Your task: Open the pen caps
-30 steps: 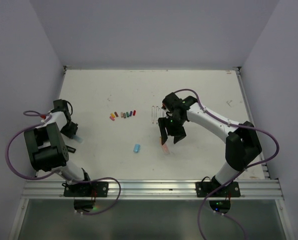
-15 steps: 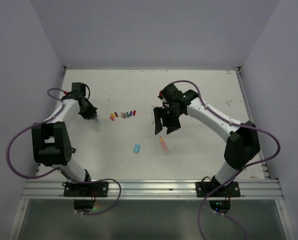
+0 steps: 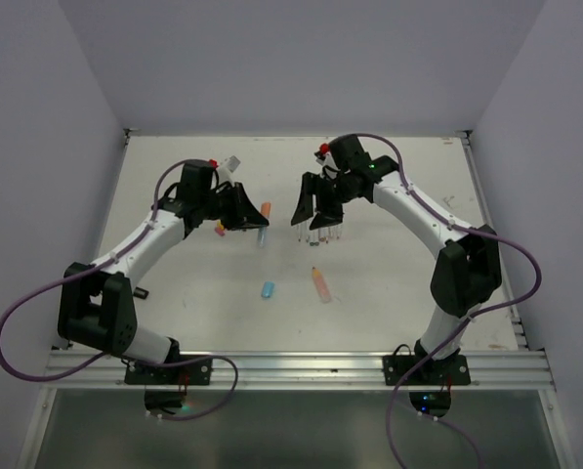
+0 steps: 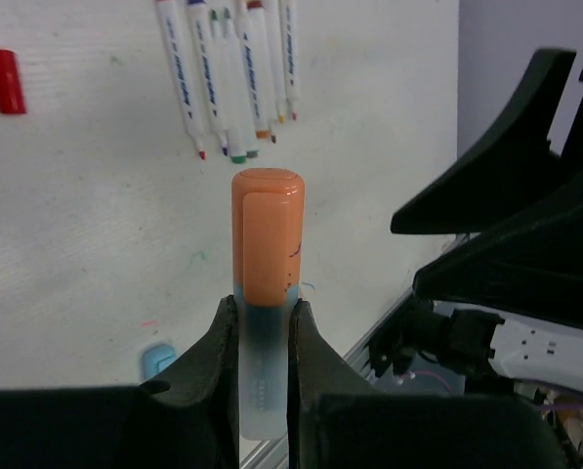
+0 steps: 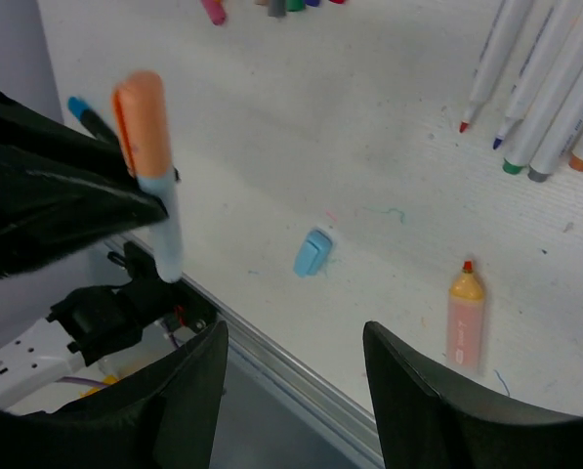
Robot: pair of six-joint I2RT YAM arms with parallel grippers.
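The left gripper point(image 4: 264, 318) is clamped on the pale blue body of a pen point(image 4: 262, 376), holding it above the middle of the table point(image 3: 398, 283). Its orange cap point(image 4: 268, 234) is still seated on the end. The right gripper point(image 3: 315, 209) hangs just to the right of that pen with its fingers spread apart, gripping nothing and not touching the cap. Beneath it lies a cluster of bare pens point(image 5: 550, 88), tips pointing near. Nearer on the table a blue cap point(image 5: 312, 252) lies loose, and to its right is an uncapped orange marker point(image 5: 465, 315). A red cap point(image 4: 5, 81) and other loose caps point(image 5: 214, 11) lie farther left, partly hidden by the left arm.
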